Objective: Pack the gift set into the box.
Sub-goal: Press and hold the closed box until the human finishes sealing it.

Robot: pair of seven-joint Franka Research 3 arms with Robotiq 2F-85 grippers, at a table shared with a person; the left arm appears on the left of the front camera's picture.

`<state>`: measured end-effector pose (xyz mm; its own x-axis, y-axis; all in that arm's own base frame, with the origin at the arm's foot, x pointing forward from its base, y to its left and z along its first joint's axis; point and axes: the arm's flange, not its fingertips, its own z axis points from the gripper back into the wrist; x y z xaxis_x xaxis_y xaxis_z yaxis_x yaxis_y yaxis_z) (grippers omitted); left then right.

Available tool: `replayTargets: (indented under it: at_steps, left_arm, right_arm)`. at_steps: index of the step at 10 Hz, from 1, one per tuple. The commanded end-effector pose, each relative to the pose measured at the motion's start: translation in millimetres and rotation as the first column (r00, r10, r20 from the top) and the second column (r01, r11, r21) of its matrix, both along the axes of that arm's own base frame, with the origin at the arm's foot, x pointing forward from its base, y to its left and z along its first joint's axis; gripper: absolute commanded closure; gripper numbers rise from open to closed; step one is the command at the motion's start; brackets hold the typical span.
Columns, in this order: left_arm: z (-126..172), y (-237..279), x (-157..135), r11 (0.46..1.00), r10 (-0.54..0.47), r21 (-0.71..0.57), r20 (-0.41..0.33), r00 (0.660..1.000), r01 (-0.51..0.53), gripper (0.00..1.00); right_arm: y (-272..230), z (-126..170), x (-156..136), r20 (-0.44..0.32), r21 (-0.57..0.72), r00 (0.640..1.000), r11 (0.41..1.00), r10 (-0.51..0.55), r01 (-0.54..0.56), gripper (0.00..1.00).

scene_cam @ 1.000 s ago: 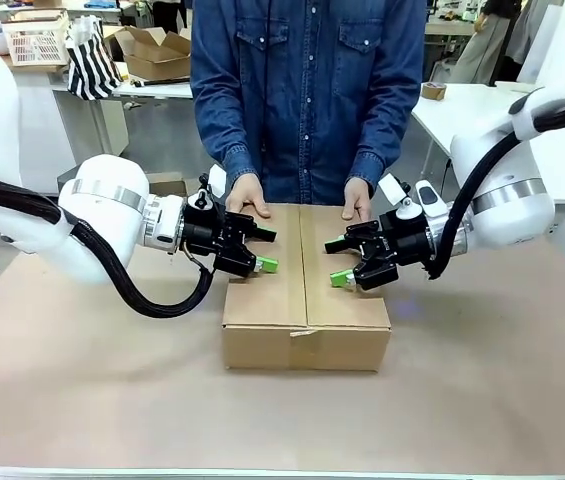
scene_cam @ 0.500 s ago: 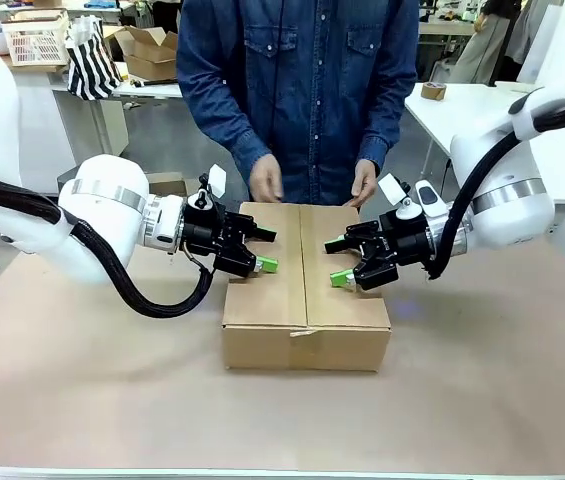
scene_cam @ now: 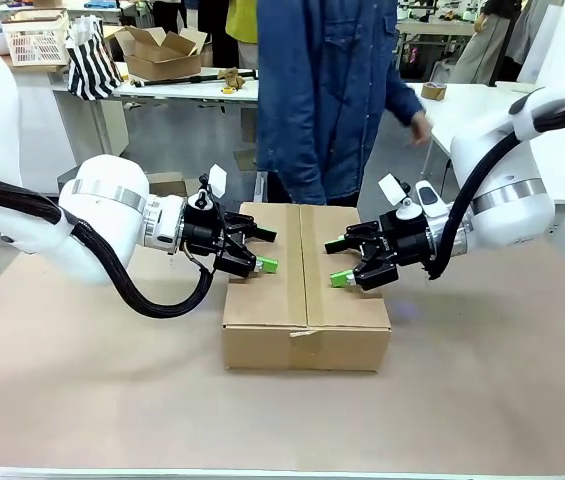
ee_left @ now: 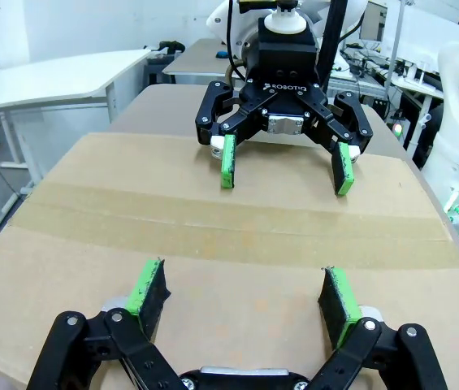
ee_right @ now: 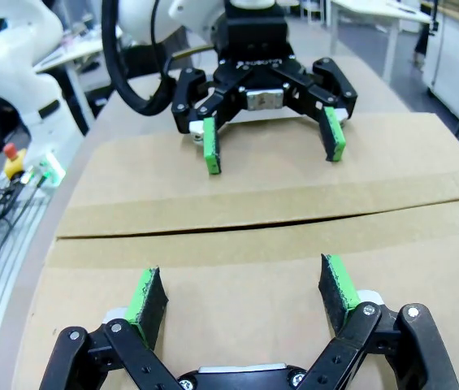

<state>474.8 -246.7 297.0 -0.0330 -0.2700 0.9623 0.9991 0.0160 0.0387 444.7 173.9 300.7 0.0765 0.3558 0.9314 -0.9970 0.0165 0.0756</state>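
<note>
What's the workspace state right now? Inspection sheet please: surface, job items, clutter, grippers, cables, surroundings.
Surface: table covered in brown board, bare around the carton.
Job's things: box at centre, top flaps folded shut, centre seam not taped; gift set nothing seen.
Clutter: nothing seen near the box.
Grippers: left gripper and right gripper face each other above the flaps, jaws open, holding nothing.
Cables: black hose loops under the left arm, another along the right arm.
Surroundings: person in a denim shirt turned aside at the far edge, hands off the box; a small open carton on a far table.
</note>
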Motion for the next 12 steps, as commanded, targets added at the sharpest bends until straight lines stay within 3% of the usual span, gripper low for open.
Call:
replayTargets:
  at_steps: [1, 12]
  left_arm:
    - [-1.7, 1.3, -0.9, 1.000, -0.002, 0.000, -0.001, 1.000, 0.002, 0.00]
    - [-1.7, 1.3, -0.9, 1.000, -0.002, 0.000, -0.001, 1.000, 0.002, 0.00]
  right_arm:
    - [2.6, -3.0, -0.6, 0.007, -0.014, 1.000, 1.000, -0.006, 0.006, 0.00]
    - [2.6, -3.0, -0.6, 0.007, -0.014, 1.000, 1.000, -0.006, 0.006, 0.00]
